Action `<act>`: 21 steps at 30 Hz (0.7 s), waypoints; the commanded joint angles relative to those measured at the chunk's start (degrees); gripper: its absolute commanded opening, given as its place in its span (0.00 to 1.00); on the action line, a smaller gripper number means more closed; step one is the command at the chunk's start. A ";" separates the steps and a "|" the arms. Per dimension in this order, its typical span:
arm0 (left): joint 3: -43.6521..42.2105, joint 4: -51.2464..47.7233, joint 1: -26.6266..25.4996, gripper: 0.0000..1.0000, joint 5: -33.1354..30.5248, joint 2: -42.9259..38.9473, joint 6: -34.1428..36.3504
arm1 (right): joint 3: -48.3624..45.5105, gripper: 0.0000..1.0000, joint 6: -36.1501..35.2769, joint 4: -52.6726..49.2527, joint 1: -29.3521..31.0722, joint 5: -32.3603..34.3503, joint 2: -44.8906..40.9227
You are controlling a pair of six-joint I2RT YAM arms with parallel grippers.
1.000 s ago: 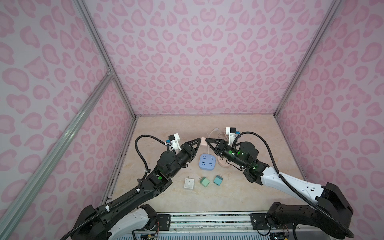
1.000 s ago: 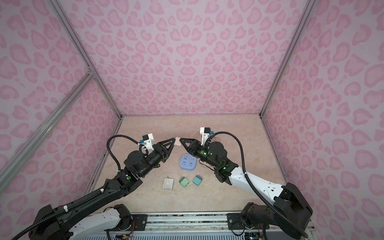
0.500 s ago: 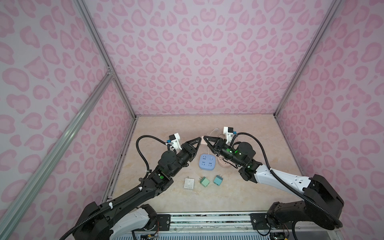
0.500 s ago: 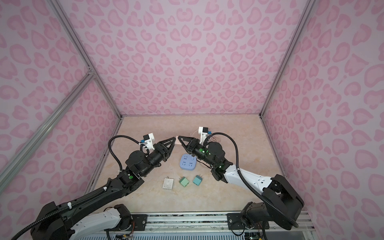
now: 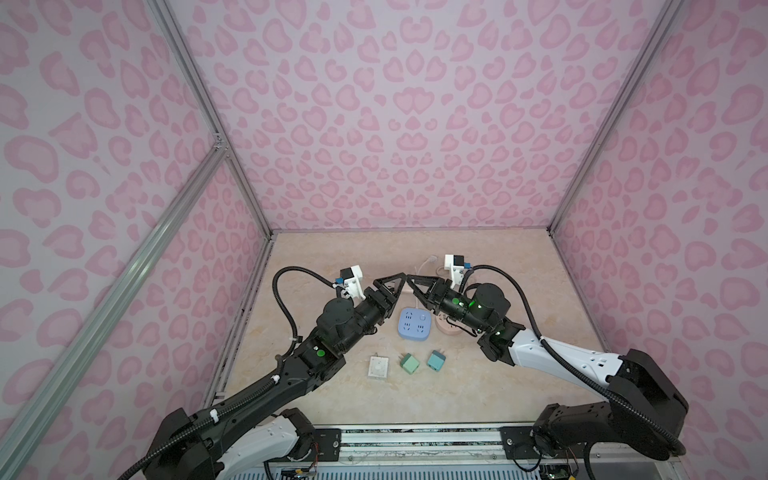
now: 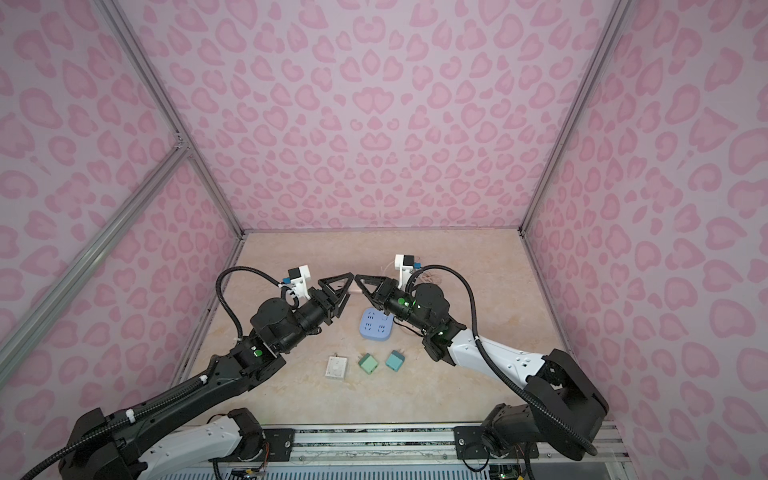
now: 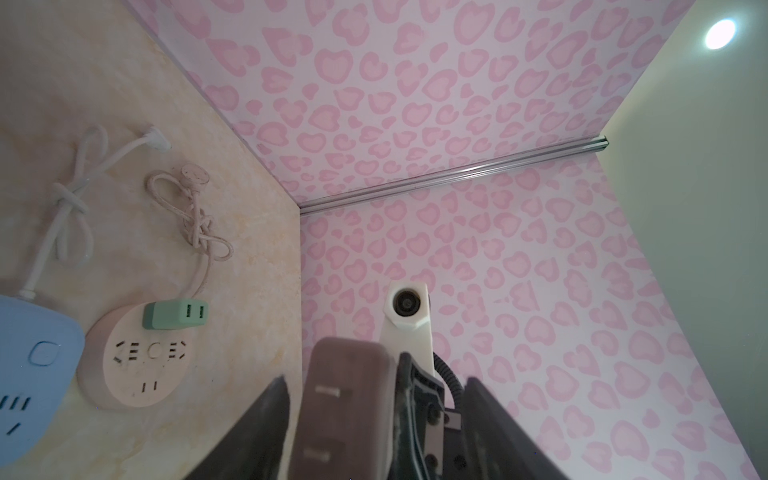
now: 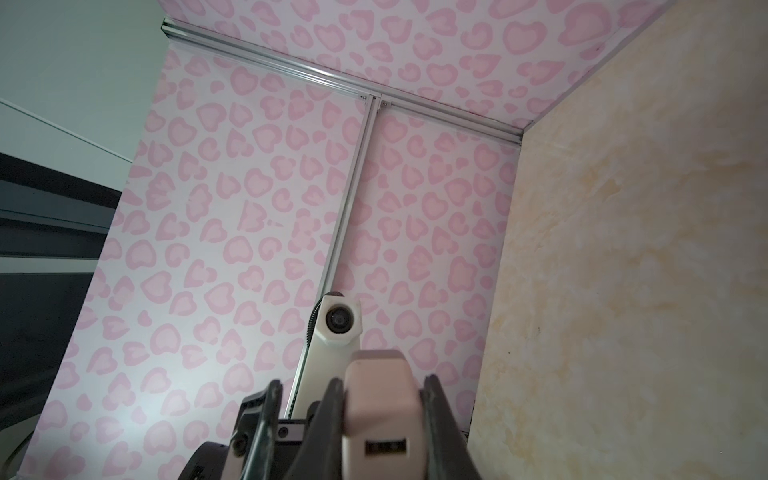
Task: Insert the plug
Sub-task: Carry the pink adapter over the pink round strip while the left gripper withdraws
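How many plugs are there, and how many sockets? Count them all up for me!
Sockets: 2 (blue socket, round pink socket)
Plugs: 5 (white plug, green plug, teal plug, mint plug in the round pink socket, pink plug in the right gripper)
Total: 7

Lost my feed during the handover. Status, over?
Left gripper open, jaws either side of the pink plug. Right gripper shut on it, in the air. Round socket strip holds a green adapter; blue strip free.
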 commanded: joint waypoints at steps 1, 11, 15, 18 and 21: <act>3.28 -11.09 0.09 0.71 -3.11 -2.80 6.21 | -0.54 0.00 -1.64 -3.91 -1.61 -1.25 -1.65; 14.66 -56.88 0.13 0.68 -12.89 -7.96 29.11 | 12.67 0.00 -27.49 -62.57 -7.27 4.06 -10.49; 13.21 -62.79 0.15 0.67 -15.23 -10.17 30.60 | 18.38 0.00 -36.73 -77.41 -8.64 9.63 -9.91; 10.77 -62.53 0.13 0.67 -15.60 -12.50 29.84 | 22.21 0.00 -41.89 -84.78 -8.76 14.57 -8.97; 9.75 -61.51 0.17 0.67 -15.86 -13.80 29.31 | 25.25 0.00 -45.14 -89.51 -8.88 18.62 -8.13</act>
